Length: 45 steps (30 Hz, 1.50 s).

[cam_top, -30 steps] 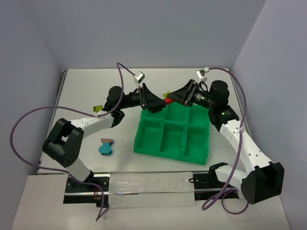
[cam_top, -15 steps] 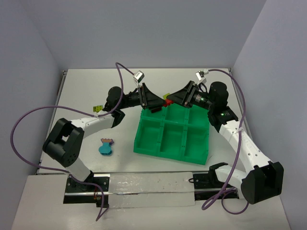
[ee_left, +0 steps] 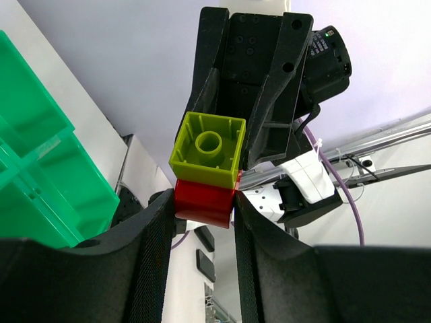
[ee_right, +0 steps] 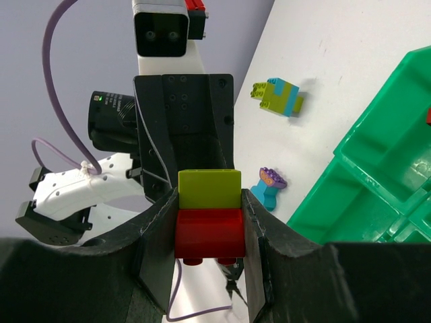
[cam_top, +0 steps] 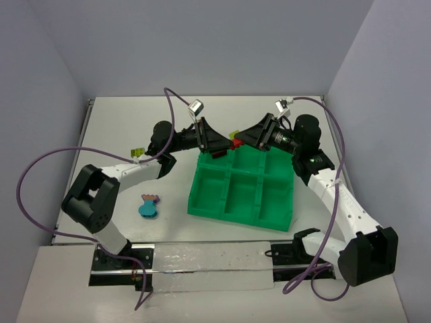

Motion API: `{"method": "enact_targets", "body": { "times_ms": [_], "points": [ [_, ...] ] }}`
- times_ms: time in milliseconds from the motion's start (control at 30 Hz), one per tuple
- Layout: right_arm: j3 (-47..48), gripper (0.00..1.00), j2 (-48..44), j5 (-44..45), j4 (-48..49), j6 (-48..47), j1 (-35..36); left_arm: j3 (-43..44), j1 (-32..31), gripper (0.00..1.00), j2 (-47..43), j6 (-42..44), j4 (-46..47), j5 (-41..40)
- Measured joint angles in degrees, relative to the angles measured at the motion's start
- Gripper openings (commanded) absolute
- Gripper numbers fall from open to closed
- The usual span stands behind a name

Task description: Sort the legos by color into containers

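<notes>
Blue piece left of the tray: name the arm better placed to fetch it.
Left. The blue piece lies beside the left arm; the green tray separates it from the right arm. The left gripper and right gripper hold the brick stack.

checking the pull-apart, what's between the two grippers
A stack, red brick joined to yellow-green, with the left gripper and right gripper both shut on it; both wrist views show it.

White table [cam_top: 121, 121], plain lavender-grey walls [cam_top: 202, 40] on three sides (matte, unmarked). Even diffuse light, soft shadows. Shiny mounting strip [cam_top: 209, 266] along near edge.
</notes>
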Motion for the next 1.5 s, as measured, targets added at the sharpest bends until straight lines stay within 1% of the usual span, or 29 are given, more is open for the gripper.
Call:
{"method": "enact_targets", "body": {
  "times_ms": [67,100,167,200,233,300,333,400,467,500,533,567,600,767,867,967,1167,1367,1433,1467,1500],
  "points": [
    [0.00,0.00,0.01,0.03,-0.05,-0.15,0.00,0.12,0.00,0.13,0.00,0.22,-0.44,-0.01],
    [0.00,0.00,0.01,0.09,-0.13,-0.30,0.00,0.23,0.00,0.02,0.00,0.40,-0.78,0.01],
    [-0.02,0.00,0.01,0.23,-0.33,-0.77,0.00,0.43,0.00,0.00,0.00,0.78,-1.69,0.01],
    [-0.02,0.04,0.01,0.34,-0.57,-1.13,0.00,0.59,0.00,0.00,0.00,1.02,-2.23,0.07],
    [-0.02,0.04,0.01,0.44,-0.85,-1.41,0.00,0.71,0.00,0.00,0.00,1.29,-2.83,0.16],
    [-0.02,0.32,0.01,0.57,-1.44,-1.99,0.00,0.93,-0.03,0.00,0.00,1.50,-3.97,0.38],
    [-0.01,0.40,0.02,0.58,-1.75,-2.32,0.00,0.98,-0.04,0.00,0.00,1.55,-4.45,0.53],
    [0.10,0.49,0.13,0.13,-2.84,-3.33,0.01,0.98,-0.05,0.00,-0.06,1.71,-5.38,1.30],
    [0.62,0.54,0.54,-0.62,-4.70,-5.30,0.02,0.92,-0.20,0.00,-0.42,2.21,-7.38,1.77],
    [1.41,0.59,1.10,-1.38,-6.47,-6.82,0.03,0.76,-0.33,0.00,-0.92,2.59,-8.85,1.92],
    [2.37,0.62,1.74,-2.22,-8.11,-8.37,0.05,0.54,-0.40,0.00,-1.56,3.02,-10.25,2.04],
    [3.48,0.67,2.50,-3.11,-10.08,-10.63,0.06,0.33,-0.41,0.00,-2.33,3.58,-11.64,2.33],
    [4.86,0.68,3.39,-4.16,-12.17,-12.59,0.07,0.06,-0.42,0.00,-3.22,4.29,-12.91,2.56],
    [11.62,0.72,7.26,-8.46,-22.23,-23.48,0.07,-0.15,-0.40,0.00,-5.70,8.16,-17.31,3.76],
    [12.91,0.73,8.27,-9.88,-25.98,-27.40,0.07,-0.04,-0.42,0.00,-6.05,10.47,-19.92,4.80],
    [12.92,0.72,8.66,-11.06,-28.38,-29.39,0.07,0.34,-0.42,0.00,-6.08,13.10,-23.12,5.90],
    [14.48,0.66,10.60,-15.05,-31.08,-31.89,0.08,1.93,-0.42,0.00,-7.08,20.42,-32.20,6.20],
    [14.71,0.65,11.24,-17.91,-31.23,-32.73,0.78,3.95,-0.42,0.00,-7.45,24.59,-36.80,6.02],
    [14.71,0.62,11.38,-18.14,-31.23,-32.97,1.12,4.13,-0.42,0.00,-7.49,25.21,-37.27,6.04],
    [14.71,0.59,11.49,-18.24,-31.21,-33.03,1.19,4.15,-0.42,0.00,-7.51,25.44,-37.47,6.15],
    [14.71,0.51,11.65,-18.30,-31.19,-33.08,1.20,4.15,-0.42,0.00,-7.53,25.62,-37.62,6.27]
  ]
}}
